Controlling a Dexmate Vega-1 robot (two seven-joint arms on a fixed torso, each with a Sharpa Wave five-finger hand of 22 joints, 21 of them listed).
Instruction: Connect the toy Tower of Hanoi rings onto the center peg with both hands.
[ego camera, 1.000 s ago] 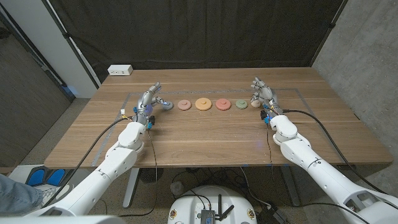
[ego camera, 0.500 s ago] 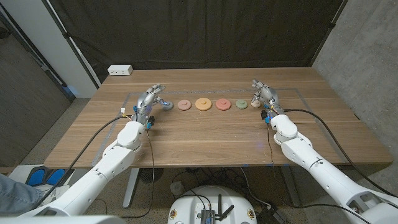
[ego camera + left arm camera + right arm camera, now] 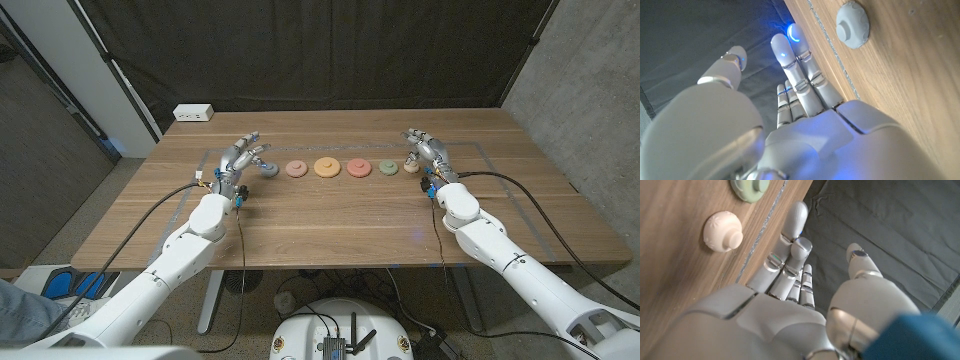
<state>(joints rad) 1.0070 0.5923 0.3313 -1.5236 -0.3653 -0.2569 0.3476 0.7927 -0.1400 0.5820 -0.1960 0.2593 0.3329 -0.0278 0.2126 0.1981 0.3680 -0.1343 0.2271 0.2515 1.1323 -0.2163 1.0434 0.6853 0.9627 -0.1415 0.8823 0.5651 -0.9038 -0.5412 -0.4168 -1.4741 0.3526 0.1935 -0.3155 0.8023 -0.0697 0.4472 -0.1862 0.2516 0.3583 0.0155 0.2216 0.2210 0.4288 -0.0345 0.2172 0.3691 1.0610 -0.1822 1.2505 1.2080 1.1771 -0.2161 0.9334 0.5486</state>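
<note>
Rings lie in a row across the far middle of the desk [image 3: 330, 215]: grey ring [image 3: 268, 168], pink ring [image 3: 296, 168], orange ring [image 3: 326, 167], red ring [image 3: 358, 168], green ring [image 3: 388, 168] and cream ring [image 3: 410, 168]. None is stacked yet, and I can make out no separate peg; each piece seems to carry its own knob.

The left hand [image 3: 241, 158] stands just beside the grey ring, fingers spread, holding nothing. The right hand [image 3: 424, 150] stands beside the cream ring, likewise spread and empty.

The main risk is a nudge: these are low, flat discs, so fingers closing from the side may push one along the desk or into its neighbour rather than lift it. The cream and green rings sit close together, so a grasp there could catch both. A tilted ring would probably fail to seat on another's knob.
</note>
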